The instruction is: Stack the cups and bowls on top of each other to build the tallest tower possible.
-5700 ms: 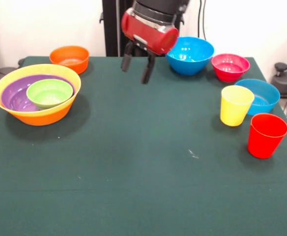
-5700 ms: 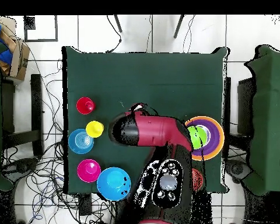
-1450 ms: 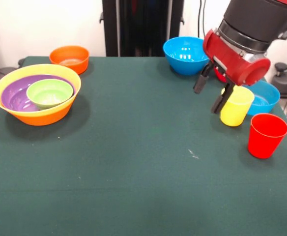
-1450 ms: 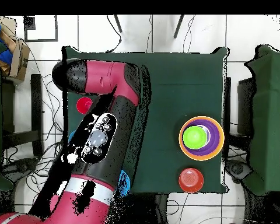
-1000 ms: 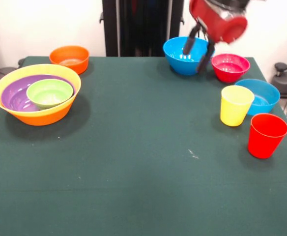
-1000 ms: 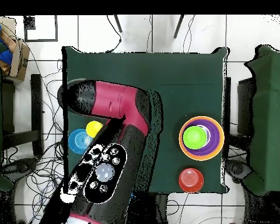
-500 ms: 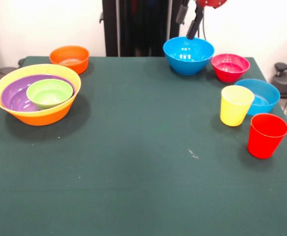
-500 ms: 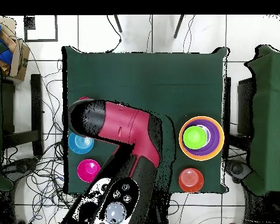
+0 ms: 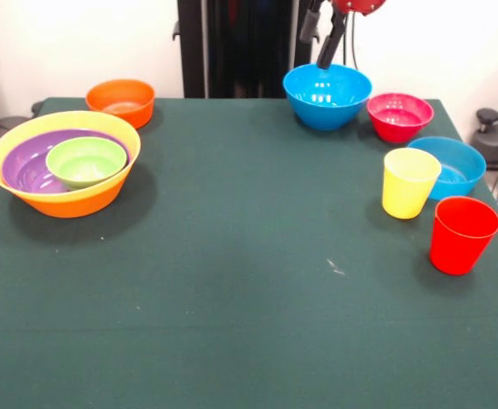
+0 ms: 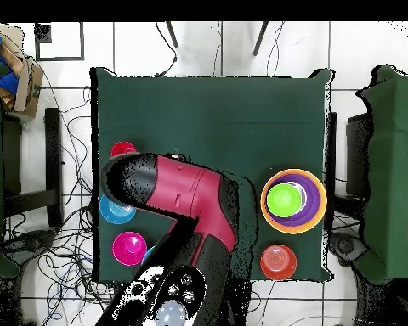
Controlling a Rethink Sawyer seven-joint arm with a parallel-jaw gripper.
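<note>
While the gripper (image 9: 320,38) hangs high over the middle of the table, its two dark fingers (image 9: 327,47) stand apart with nothing between them, pointing down and slightly left, with the big blue bowl (image 9: 327,95) farther back. Seen from overhead, the arm (image 10: 186,199) covers the gripper and most of that bowl.

Just right of the big blue bowl sits the pink bowl (image 9: 399,116), upright, mouth up. Nearer and further right lies the second blue bowl (image 9: 450,167), shallower, also mouth up. Touching or just short of its left rim stands the yellow cup (image 9: 409,182), upright, its long axis vertical, wide mouth up and narrow base on the cloth. The red cup (image 9: 461,234) stands upright the same way, just in front of the blue bowl and to the right of the yellow cup, apart from it.

Well away, at the table's left side, the tower (image 9: 64,162) is a yellow-orange bowl (image 9: 78,198) holding a purple bowl (image 9: 27,166), with a green bowl (image 9: 86,161) nested inside toward the right; all open upward. Behind it, at the far left corner, the small orange bowl (image 9: 121,101) sits alone, mouth up.
</note>
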